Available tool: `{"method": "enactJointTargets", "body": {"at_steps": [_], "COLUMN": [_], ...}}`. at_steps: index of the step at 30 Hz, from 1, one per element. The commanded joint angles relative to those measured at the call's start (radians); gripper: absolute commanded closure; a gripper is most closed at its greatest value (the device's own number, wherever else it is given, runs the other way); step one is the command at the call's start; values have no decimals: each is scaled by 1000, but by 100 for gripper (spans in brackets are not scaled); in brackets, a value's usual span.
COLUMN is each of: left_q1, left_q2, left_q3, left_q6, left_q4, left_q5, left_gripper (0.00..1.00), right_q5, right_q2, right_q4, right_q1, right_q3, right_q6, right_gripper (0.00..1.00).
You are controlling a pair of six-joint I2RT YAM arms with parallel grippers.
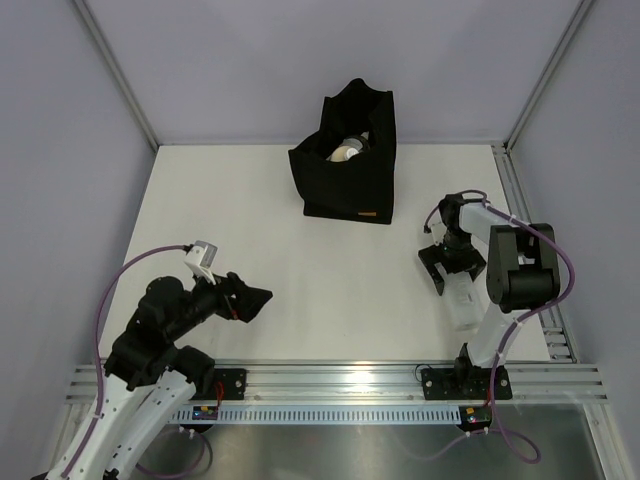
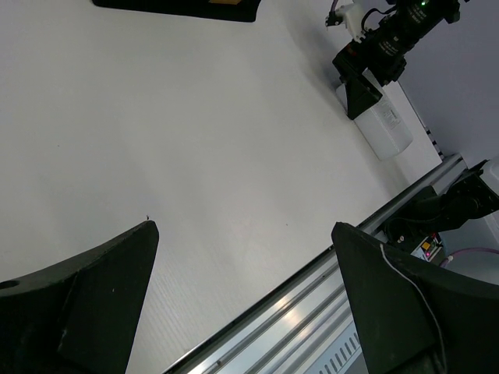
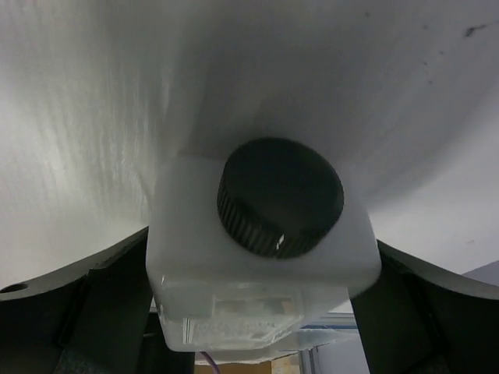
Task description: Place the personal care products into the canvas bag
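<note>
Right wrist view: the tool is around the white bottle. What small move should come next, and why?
Probably closing the fingers on the bottle. The right tool has a finger on each side of the flat white bottle but is still open, and the bottle lies on the table, well short of the canvas bag. Gripping it readies it for the carry.

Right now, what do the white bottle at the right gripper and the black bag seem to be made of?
The white bottle: likely translucent plastic, matte, light glowing through its walls; its black cap looks like ribbed hard plastic. The black bag: soft woven fabric, probably canvas, dull with slumping, creased sides.
</note>
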State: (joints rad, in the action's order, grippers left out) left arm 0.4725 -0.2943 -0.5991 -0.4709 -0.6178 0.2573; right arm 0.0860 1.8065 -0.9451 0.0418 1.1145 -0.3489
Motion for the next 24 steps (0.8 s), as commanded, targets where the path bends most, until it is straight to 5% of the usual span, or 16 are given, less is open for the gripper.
{"method": "enactJointTargets", "body": {"at_steps": [1, 3, 5, 9, 10, 20, 24], "left_q1": [2, 2, 2, 2, 0, 0, 2], "left_q2": [14, 14, 15, 24, 27, 46, 79], "left_q3": [1, 1, 1, 1, 2, -1, -1], "left_q6": [9, 11, 9, 8, 8, 6, 3], "left_q4": [61, 59, 59, 59, 59, 56, 55], "left_q5": [11, 11, 7, 7, 5, -3, -23], "left_gripper": [1, 1, 1, 1, 1, 1, 1], "right_q5": [44, 32, 26, -81, -118, -662, -878], "right_q2": [42, 70, 71, 28, 10, -211, -184], "right_q4": [12, 8, 9, -67, -78, -219, -234], "right_q1": [-3, -2, -5, -19, -22, -77, -76], "right_q3": [21, 30, 36, 96, 105, 379, 693], "right_q6": [-21, -22, -24, -21, -27, 40, 151], "right_gripper": [1, 2, 14, 94, 100, 100, 100]}}
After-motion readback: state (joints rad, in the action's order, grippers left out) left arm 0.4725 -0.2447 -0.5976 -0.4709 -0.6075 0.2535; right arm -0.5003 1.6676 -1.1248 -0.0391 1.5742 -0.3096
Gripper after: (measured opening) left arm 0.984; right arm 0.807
